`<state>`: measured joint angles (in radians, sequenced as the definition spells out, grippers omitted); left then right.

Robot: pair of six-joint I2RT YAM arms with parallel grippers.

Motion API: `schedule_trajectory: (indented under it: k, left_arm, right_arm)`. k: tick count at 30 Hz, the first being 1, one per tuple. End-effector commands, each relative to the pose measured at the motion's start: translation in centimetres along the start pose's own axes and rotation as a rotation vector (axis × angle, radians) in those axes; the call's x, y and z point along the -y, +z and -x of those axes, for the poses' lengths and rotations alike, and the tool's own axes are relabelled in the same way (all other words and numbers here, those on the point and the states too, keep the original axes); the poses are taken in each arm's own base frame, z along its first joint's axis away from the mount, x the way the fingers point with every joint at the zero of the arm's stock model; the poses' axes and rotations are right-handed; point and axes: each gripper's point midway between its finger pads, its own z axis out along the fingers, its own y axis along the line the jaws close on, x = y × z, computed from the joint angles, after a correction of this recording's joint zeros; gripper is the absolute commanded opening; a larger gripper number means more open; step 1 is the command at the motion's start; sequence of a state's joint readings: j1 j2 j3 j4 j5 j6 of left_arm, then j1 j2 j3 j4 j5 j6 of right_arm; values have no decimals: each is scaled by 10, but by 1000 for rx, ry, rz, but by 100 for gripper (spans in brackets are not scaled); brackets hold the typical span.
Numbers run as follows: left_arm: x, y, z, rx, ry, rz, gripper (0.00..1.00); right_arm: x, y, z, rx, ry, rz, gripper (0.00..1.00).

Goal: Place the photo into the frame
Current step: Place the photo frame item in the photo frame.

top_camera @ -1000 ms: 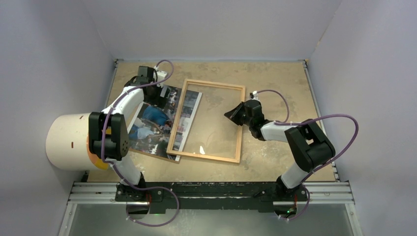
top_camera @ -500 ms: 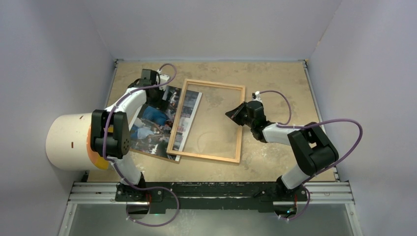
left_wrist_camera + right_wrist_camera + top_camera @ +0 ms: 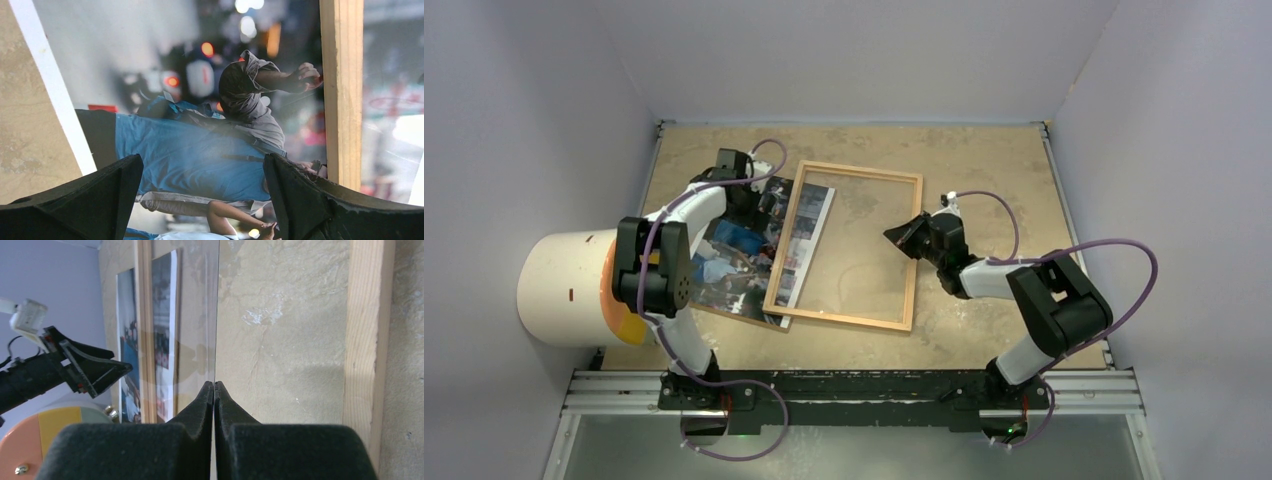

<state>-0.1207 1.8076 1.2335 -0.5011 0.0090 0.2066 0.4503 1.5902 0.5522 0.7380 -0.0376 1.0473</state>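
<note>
REMOTE DESK: My right claw is clenched, its two pads pinched together on what looks to me like the thin near edge of the glass pane, at the right-hand rail of the frame. My left claw is released, its fingers spread wide and hovering just above the photo without touching it.

The photo lies picture side up on the left of the table. Its right strip is tucked beneath the frame's left rail and shows through the glass. The rest of it is outside the moulding.

As I judge it, the step in hand is lifting the glass pane out of the frame. To do that well, I would hold the right pinch steady so the pane neither slips nor twists. I would bring the left fingers over to help take the pane, and leave the print where it lies. The pane should come up clear of the wood, so no corner snags.
</note>
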Motion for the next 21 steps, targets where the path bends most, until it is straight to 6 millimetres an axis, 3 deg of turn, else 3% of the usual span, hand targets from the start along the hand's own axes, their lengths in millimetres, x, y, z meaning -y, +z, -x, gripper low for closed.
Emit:
schedule_trajectory:
  k: [1,7,21]
  left_arm:
    - [0,5,3,15,33,7,97]
    - [2,10,1,9,36,4,97]
    - [9,20,-8,-16,56,16,96]
  right_arm:
    - [-38,-7,23,95,-22,162,0]
    - [-43,-10,24,100,-14,193,0]
    - [-31,-12,20,104,12,161,0]
